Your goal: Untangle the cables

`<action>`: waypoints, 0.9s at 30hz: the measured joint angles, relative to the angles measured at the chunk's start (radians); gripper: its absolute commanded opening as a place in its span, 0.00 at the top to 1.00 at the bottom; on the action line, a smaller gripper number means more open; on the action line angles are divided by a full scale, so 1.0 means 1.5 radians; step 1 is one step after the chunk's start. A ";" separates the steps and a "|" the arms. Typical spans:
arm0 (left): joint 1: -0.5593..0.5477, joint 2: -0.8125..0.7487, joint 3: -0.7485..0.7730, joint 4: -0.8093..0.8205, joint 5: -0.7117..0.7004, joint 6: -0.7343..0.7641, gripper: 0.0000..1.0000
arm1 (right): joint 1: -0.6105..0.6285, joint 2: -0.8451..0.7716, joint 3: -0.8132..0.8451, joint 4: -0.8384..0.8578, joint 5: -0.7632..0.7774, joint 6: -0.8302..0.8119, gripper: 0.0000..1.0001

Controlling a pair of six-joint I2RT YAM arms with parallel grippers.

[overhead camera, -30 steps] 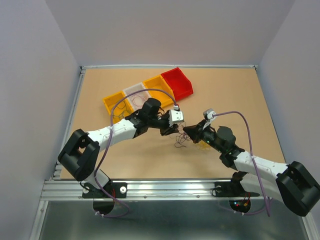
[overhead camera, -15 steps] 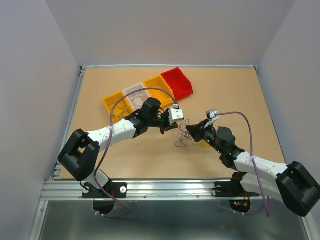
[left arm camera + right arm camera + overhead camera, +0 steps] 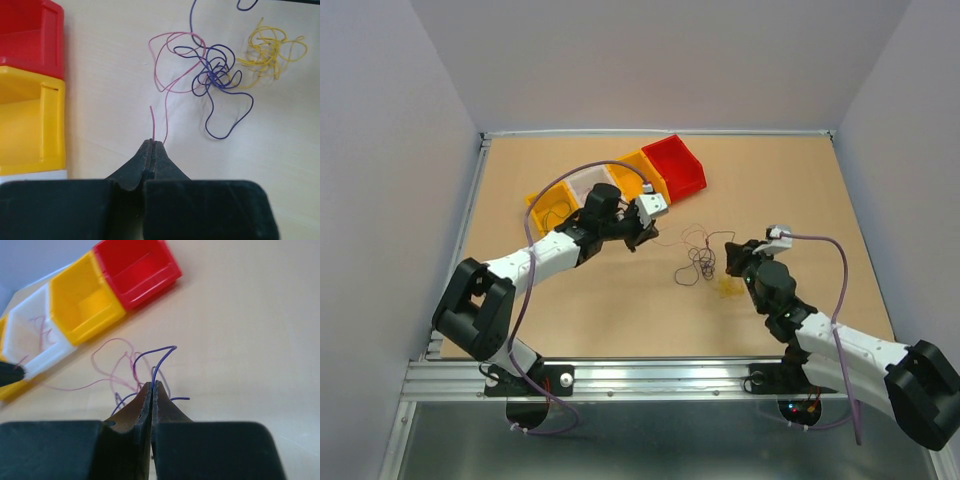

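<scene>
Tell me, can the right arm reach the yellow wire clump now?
Probably yes, but not at once. The yellow wire clump lies uncovered close beside the right gripper, yet that gripper is shut on a purple wire and must release it first.

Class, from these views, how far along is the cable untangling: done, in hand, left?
Done: a few pink wires lie in the white bin. In hand: the left gripper pinches a pink wire, the right gripper a blue wire. Left: pink and blue are looped together in a knot; the yellow clump lies beside it, unsorted.

place: robot lab | cues: grey-walled test table (image 3: 570, 300), plastic parts bins (image 3: 677, 165)
</scene>
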State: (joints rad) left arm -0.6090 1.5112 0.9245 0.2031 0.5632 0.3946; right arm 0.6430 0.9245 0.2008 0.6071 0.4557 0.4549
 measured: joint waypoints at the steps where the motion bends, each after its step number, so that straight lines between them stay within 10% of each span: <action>1: 0.007 -0.005 0.000 0.000 -0.007 -0.007 1.00 | 0.000 -0.001 0.000 -0.010 0.029 0.013 0.99; 15: 0.231 -0.202 -0.021 0.103 -0.194 -0.202 1.00 | 0.000 -0.220 -0.072 -0.202 0.390 0.239 0.99; 27: 0.274 -0.242 -0.065 0.152 -0.060 -0.275 1.00 | 0.000 -0.249 -0.090 -0.159 0.320 0.174 0.95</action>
State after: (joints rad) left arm -0.1978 1.1488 0.8268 0.4305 0.4740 -0.0181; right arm 0.6430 0.5510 0.0662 0.3683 0.9356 0.7166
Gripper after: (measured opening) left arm 0.018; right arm 0.049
